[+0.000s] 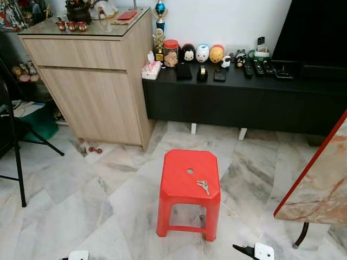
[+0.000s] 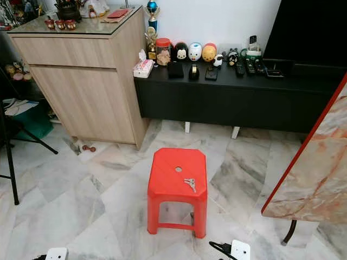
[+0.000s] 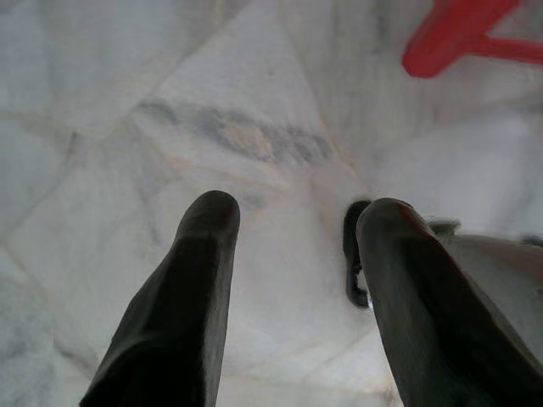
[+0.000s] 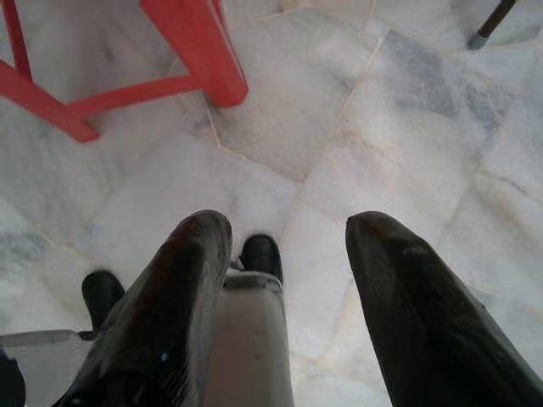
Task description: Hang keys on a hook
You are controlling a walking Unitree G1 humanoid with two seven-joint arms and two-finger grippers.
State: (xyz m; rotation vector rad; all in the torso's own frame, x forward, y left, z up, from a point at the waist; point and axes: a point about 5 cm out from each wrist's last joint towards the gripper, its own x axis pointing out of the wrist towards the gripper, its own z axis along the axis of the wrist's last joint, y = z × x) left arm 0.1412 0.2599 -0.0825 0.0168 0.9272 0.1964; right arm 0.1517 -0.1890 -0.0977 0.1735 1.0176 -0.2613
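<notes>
While both arms are hanging low by the pale marble floor (image 1: 70, 195), the scene is listing as follows:

- Light wooden cabinet (image 1: 92, 86) and long black low console (image 1: 244, 100) are standing against the wall; no hook is making itself out anywhere.
- Red plastic stool (image 1: 187, 189) is standing mid-floor, centre hole on top.
- Right gripper (image 4: 284, 246) and left gripper (image 3: 293, 229) are both hanging with fingers spread, holding nothing.
- Small silver bunch of keys (image 1: 203, 186) is lying on the stool seat, toward its right front edge; likely light, rigid, slippery and flat-lying, so pinching the ring looks best. Ring detail is proving too small to read.
</notes>
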